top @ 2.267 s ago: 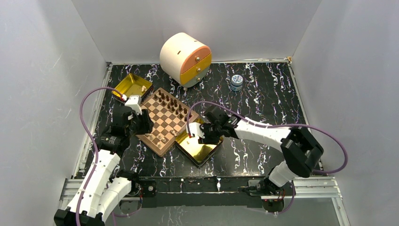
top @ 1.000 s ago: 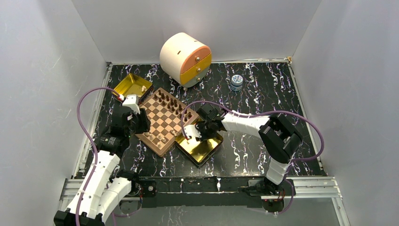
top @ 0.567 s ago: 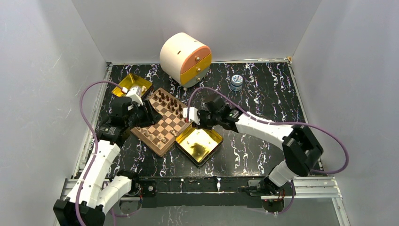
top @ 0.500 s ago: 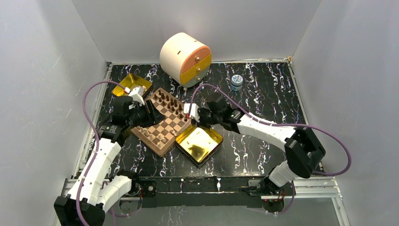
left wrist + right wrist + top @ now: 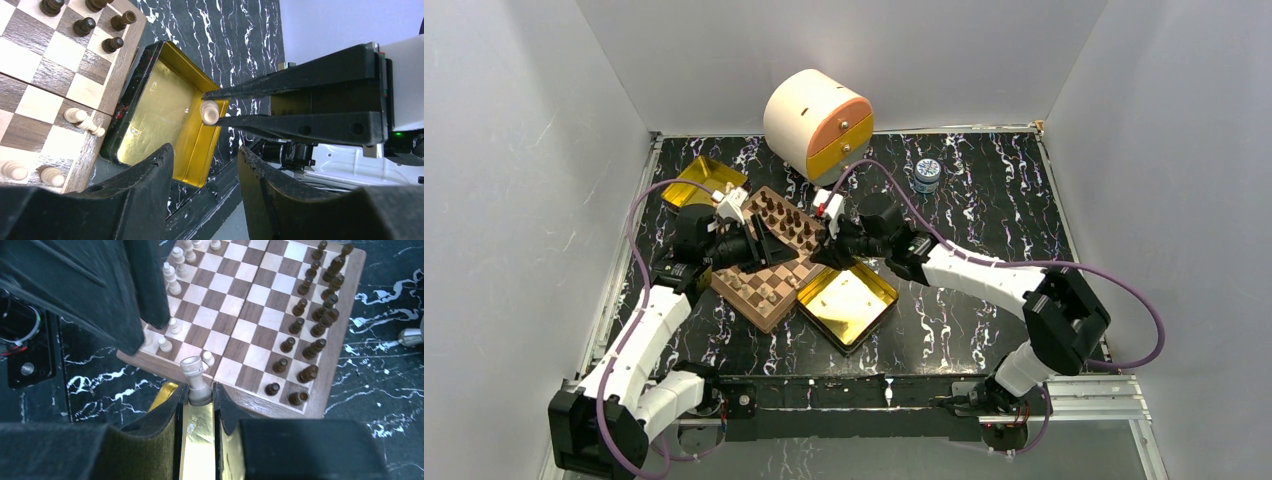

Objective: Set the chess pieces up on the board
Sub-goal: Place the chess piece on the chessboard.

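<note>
Right jaws: pinched shut on the lower stem of a light tan wooden rook-shaped piece (image 5: 195,381), its notched crown free above the tips.
Left jaws: standing apart, nothing between them.
Top view, board: the square brown-and-tan checkered wooden board (image 5: 786,272) lies on the black marbled bench (image 5: 984,220). Both arms meet over it, and the held piece is too small to make out.
Top view, tins: one shiny gold square tin (image 5: 849,305) sits just beside the board's near edge. A second gold tin (image 5: 686,180) lies beyond its left corner.
Left wrist view: the right jaws hold the piece in the air, in line with the near tin's rim.
Right wrist view: dark brown pieces (image 5: 310,310) line the right side in two rows. Light tan pieces (image 5: 172,282) stand on the opposite side, with squares unfilled.
Handling: probably light, rigid, smooth turned wood. It is narrow-based, so likely to topple if released tilted.
Where to hold: low on the stem, upright, leaving the base free to seat flat.
</note>
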### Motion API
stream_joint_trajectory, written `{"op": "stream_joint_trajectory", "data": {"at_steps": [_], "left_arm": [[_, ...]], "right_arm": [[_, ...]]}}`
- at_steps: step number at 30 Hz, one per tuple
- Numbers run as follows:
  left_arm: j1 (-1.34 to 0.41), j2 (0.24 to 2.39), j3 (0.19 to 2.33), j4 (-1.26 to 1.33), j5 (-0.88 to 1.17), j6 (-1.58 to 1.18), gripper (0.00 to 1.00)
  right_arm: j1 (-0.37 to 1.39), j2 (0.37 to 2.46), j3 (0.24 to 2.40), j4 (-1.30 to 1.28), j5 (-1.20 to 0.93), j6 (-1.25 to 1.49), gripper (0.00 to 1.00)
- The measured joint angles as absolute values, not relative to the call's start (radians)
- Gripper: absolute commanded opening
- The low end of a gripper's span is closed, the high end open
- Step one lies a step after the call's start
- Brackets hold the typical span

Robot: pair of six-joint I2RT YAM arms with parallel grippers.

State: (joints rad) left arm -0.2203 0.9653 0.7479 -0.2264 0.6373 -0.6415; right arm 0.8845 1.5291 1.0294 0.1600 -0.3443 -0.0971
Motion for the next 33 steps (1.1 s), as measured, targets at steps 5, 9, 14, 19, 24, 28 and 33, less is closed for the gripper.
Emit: {"op": "stream_joint_trajectory", "data": {"at_steps": [5,9,14,19,24,28,33], "left_arm": [[-0.220,0.995,0.744,-0.190,0.659,-0.668,0.42],[-0.220,1.005,0.744,-0.170,0.671,-0.685,0.37],[-0.220,1.015,0.742,-0.160,0.682,-0.694,0.32],[-0.220,1.028,0.721,-0.156,0.689,-0.696,0.22],[-0.220,1.033,0.717,-0.156,0.693,-0.699,0.19],[-0.220,1.036,0.717,-0.156,0.693,-0.699,0.29],[-0.220,1.036,0.717,-0.156,0.692,-0.706,0.25]], "right_arm": [[0.912,1.557,1.068,0.161,-0.341,-0.066,0.11],[0.925,1.563,1.080,0.162,-0.339,-0.055,0.11],[0.930,1.565,1.085,0.165,-0.339,-0.049,0.11],[0.931,1.565,1.085,0.167,-0.338,-0.043,0.11],[0.932,1.576,1.085,0.167,-0.335,-0.036,0.11],[0.932,1.578,1.085,0.167,-0.336,-0.032,0.11],[0.932,1.578,1.085,0.167,-0.336,-0.031,0.11]]}}
